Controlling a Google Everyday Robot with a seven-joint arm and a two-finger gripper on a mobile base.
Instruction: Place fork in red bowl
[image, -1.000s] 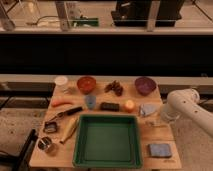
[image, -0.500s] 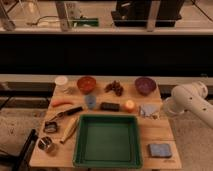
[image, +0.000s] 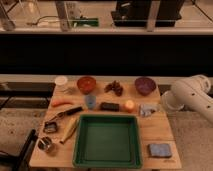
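Note:
The red bowl (image: 86, 83) is small, round and orange-red, and stands at the back of the wooden table (image: 155, 127), left of centre. A dark-handled utensil (image: 64, 114) with a metal end lies at the table's left; I cannot tell whether it is the fork. My white arm (image: 192, 97) reaches in from the right. The gripper (image: 167, 103) is at its end by the table's right edge, beside the purple bowl (image: 145, 85) and far from the red bowl. It holds nothing that I can see.
A green tray (image: 80, 150) fills the front middle. Around it lie a white cup (image: 61, 80), brown cluster (image: 115, 88), carrot (image: 62, 103), blue cup (image: 90, 101), black block (image: 109, 106), orange fruit (image: 129, 105), grey cloth (image: 147, 109), blue sponge (image: 160, 150), banana (image: 70, 131) and metal cup (image: 46, 145).
The arm has risen, staying just to the right of the grey cloth. The things on the table have not moved.

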